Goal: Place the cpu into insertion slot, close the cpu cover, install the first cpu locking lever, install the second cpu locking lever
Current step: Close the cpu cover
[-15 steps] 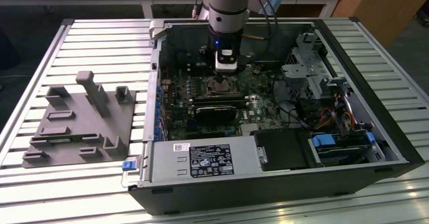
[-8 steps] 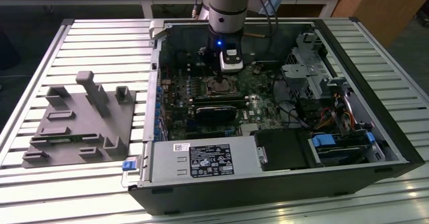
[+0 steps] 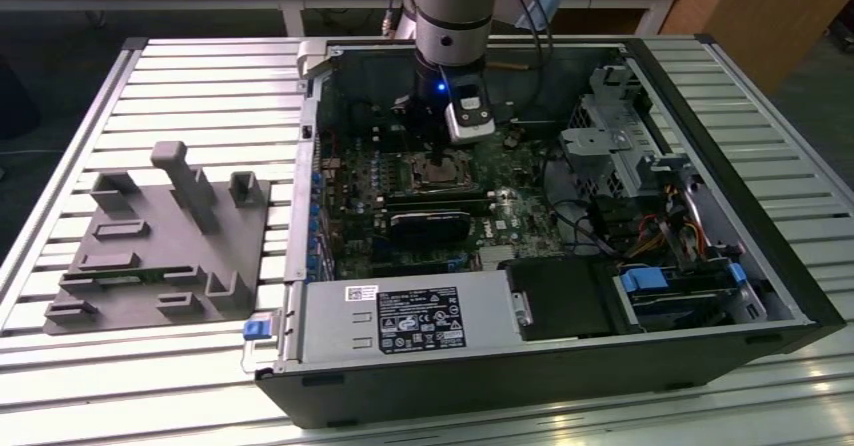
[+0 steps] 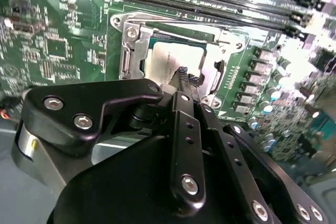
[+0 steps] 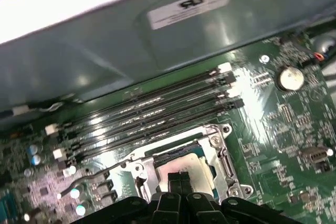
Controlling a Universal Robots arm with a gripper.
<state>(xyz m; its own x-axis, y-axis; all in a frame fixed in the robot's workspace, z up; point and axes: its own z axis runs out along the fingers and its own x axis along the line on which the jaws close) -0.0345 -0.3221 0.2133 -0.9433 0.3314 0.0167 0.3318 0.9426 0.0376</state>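
Slatted table (image 3: 200, 76) bears open computer case (image 3: 534, 386); cpu (image 4: 165, 59) lies in insertion slot (image 4: 129, 56)

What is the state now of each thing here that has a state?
cpu: seated in the insertion slot, metal top up.
cpu cover: looks down flat around the cpu.
gripper: shut, tips just over the cpu.
computer case: lying on its side, open.

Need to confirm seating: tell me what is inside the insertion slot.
The cpu lies inside the insertion slot, silver top up, with the cpu cover framing it. The shut gripper covers part of that top; anything beneath the cpu is hidden.
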